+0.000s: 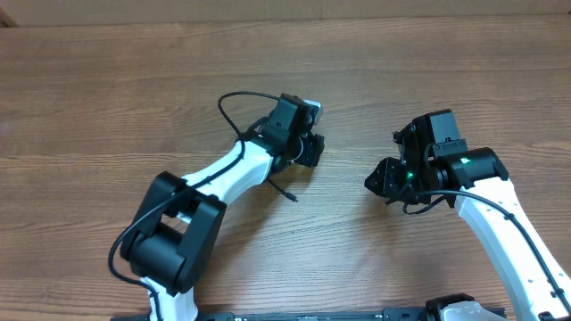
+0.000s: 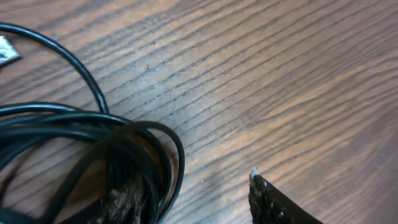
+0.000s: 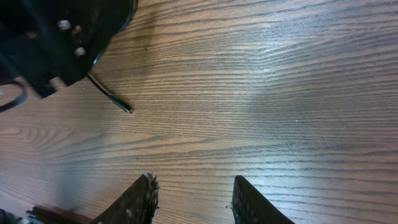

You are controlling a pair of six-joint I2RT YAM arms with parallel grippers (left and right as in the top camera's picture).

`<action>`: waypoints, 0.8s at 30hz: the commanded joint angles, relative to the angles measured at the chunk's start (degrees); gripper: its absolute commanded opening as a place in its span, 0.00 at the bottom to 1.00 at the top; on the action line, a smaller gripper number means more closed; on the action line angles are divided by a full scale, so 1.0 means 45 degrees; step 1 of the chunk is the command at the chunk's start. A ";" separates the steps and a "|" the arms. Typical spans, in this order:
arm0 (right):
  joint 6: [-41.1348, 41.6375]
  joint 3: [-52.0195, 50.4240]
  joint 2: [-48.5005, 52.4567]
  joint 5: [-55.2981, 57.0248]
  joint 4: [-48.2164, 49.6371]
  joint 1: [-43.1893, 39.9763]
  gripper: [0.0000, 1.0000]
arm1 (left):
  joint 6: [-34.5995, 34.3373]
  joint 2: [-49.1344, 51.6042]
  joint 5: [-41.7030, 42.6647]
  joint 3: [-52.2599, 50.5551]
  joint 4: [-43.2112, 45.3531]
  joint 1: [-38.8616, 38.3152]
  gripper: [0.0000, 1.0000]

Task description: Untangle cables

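Cables [image 2: 112, 134] sit bunched at lower left of the left wrist view, lying against one finger of the left gripper [image 1: 308, 150]. Its jaws stand apart, nothing pinched. The loose plug tail [image 1: 292, 195] runs out toward lower right, pointing at the right gripper [image 1: 382, 183], which is partly open and empty. Left arm is nearer both the bundle and the tail, so the tail is probably the next grab.
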 commanded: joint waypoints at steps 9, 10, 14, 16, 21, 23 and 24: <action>0.0000 0.0301 -0.0073 0.0029 0.0049 -0.0010 0.38 | 0.0155 0.0928 -0.1379 0.0194 0.0476 -0.0126 0.52; 0.0000 0.0301 -0.0073 0.0024 0.0044 -0.0010 0.38 | 0.0170 0.0947 -0.1384 0.0194 0.0447 -0.0180 0.43; 0.0000 0.0301 -0.0073 0.0015 0.0034 -0.0010 0.38 | 0.0563 0.0942 -0.1345 0.0194 0.0427 -0.0384 0.19; 0.0000 0.0301 -0.0073 -0.0029 0.0039 -0.0010 0.38 | 0.0699 0.0913 -0.1321 0.0194 0.0398 -0.0495 0.10; 0.0000 0.0301 -0.0073 -0.0068 0.0029 -0.0010 0.38 | 0.0884 0.0165 -0.0408 0.0223 -0.0019 -0.0437 0.04; 0.0000 0.0301 -0.0073 -0.0068 0.0034 -0.0010 0.38 | 0.0879 -0.0418 0.0194 0.0228 -0.0257 -0.0272 0.04; -0.0005 0.0301 -0.0073 -0.0063 0.0034 -0.0010 0.38 | 0.0874 -0.0816 0.0593 0.0228 -0.0432 -0.0155 0.04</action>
